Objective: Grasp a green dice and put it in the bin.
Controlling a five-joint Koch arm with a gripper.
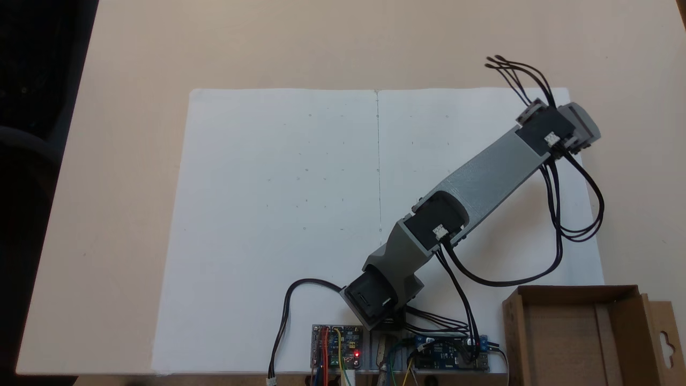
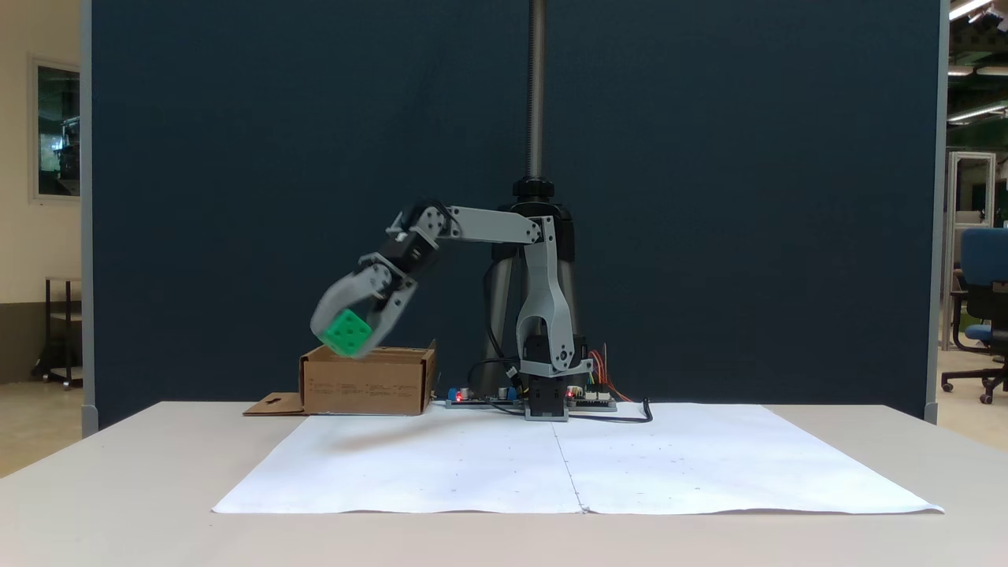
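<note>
Dark blue partition (image 2: pixel 709 197) behind a pale counter (image 2: pixel 118 472) w/ white paper (image 2: pixel 472 465) on it. Claw (image 2: pixel 350 335) is clamped on the green dice (image 2: pixel 347 332), held up in the air short of the bin, not touching it. From above, bin (image 1: pixel 563 332) sits at the counter's lower right, beside the arm base (image 1: pixel 375 300).

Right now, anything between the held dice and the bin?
Nothing visible. In a fixed view the gripper is shut on the green dice, held in the air; the bin appears lower in that picture. Only open air and the bin's near wall separate them; depth cannot be judged.
</note>
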